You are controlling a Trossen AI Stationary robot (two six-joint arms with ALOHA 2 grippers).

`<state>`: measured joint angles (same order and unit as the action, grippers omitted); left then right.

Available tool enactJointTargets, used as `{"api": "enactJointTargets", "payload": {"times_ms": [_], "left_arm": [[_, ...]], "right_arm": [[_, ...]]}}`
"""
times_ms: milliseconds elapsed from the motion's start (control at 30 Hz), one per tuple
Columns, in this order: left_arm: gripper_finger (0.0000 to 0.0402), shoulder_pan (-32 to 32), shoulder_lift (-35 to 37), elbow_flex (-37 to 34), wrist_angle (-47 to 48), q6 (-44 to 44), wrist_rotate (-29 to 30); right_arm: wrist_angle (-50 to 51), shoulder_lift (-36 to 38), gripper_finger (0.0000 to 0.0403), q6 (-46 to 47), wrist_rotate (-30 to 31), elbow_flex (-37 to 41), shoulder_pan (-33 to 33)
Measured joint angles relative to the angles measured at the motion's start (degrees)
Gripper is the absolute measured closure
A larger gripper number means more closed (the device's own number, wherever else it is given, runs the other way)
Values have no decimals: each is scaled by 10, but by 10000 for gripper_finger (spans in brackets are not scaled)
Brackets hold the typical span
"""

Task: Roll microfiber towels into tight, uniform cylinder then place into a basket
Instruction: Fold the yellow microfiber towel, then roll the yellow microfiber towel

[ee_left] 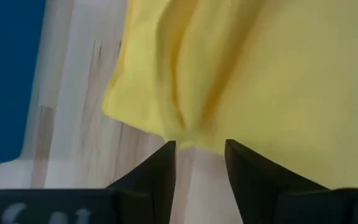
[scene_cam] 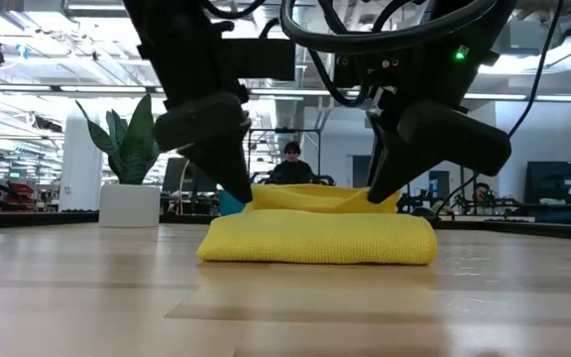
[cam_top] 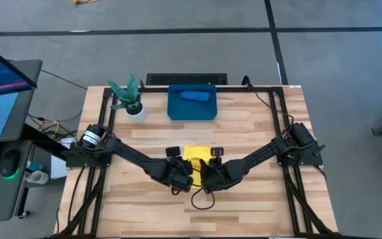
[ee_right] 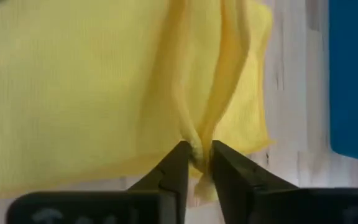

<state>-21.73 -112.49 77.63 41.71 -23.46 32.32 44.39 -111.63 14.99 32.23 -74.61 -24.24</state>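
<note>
The work surface is a light wooden bench (cam_top: pixel 244 126) framed by dark rails, standing on a grey floor, with a monitor (cam_top: pixel 2 86) off its left side and, in the low view, a seated person (scene_cam: pixel 291 167) visible in the room beyond. The yellow towel (scene_cam: pixel 317 236) lies near the bench centre as a flat, folded wad rather than a finished cylinder; its upper layer is bunched along the far side, where both arms meet it. The left gripper (ee_left: pixel 199 149) is at the towel's left corner with its fingers parted and the gap between them bare of cloth, the towel edge lying just ahead of the tips; this reads as a release or a re-grip position. The right gripper (ee_right: pixel 199 152) is at the opposite corner, fingers only narrowly apart with a pleat of yellow fabric between them; whether that pleat is clamped or merely sitting in the gap cannot be determined. Placing one gripper at each end of the same edge is consistent with rolling: even contact at both corners keeps the roll straight and of uniform thickness. The basket (cam_top: pixel 175 111) sits at the far edge of the bench, well apart from the yellow towel, and already contains the blue towel (cam_top: pixel 195 95) as a compact roll. A small white plant pot (cam_top: pixel 136 111) stands just beside the basket on its left.
</note>
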Motion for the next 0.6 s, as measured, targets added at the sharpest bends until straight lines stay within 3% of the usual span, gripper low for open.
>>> {"api": "enactJointTargets", "payload": {"times_ms": [233,600], "left_arm": [[270,-31,3,3,39,-37,15],[270,-60,43,0,26,-44,35]], "right_arm": [[23,14,270,-2,7,0,5],[50,159,280,-4,24,15,-1]]}}
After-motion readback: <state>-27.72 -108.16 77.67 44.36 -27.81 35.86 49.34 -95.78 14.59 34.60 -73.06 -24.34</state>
